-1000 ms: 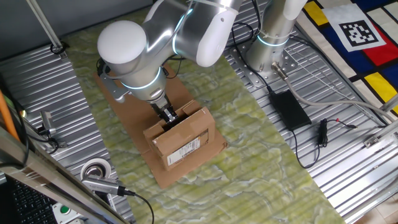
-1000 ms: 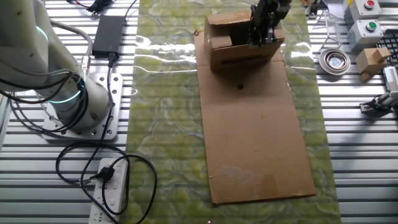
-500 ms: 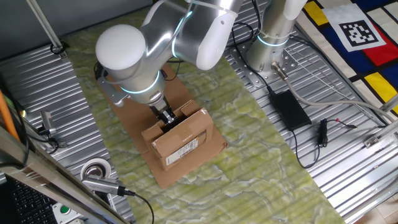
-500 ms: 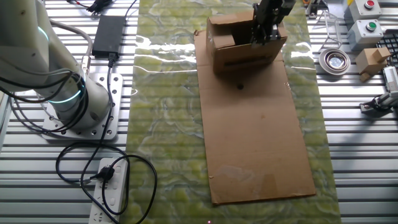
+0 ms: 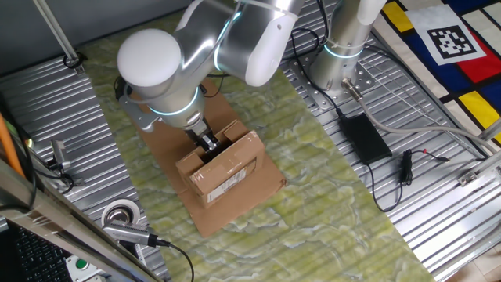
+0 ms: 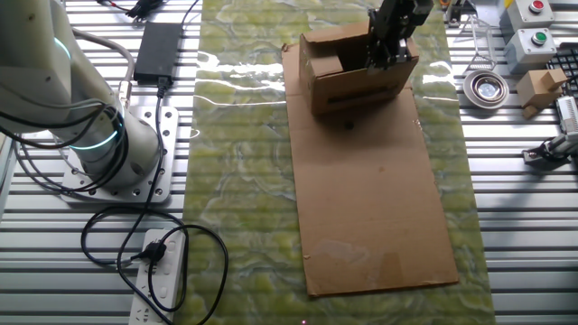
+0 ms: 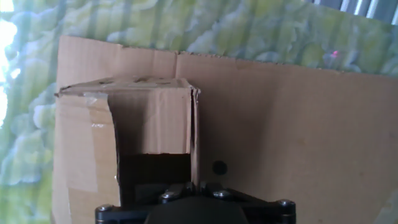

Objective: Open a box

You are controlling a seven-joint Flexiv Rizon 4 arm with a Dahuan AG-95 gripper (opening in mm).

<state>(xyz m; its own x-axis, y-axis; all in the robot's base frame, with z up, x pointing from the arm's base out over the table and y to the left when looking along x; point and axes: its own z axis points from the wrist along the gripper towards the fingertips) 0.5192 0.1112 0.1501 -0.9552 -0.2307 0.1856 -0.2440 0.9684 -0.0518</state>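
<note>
We judge the one box [image 5: 223, 168] light and stiff, its taped flaps slick; a flap edge is the place to grip. It sits on one cardboard sheet [image 6: 375, 208], far end. One gripper [image 6: 384, 61] reaches inside; we cannot tell its spread.

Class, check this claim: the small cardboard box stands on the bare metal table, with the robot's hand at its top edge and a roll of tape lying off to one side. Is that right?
Not quite. The box stands on the flat cardboard sheet, which lies on the green mat, not on bare metal; the other fixed view shows this. The rest holds: the hand is at the box's top edge, and the roll of tape lies off to one side.
</note>
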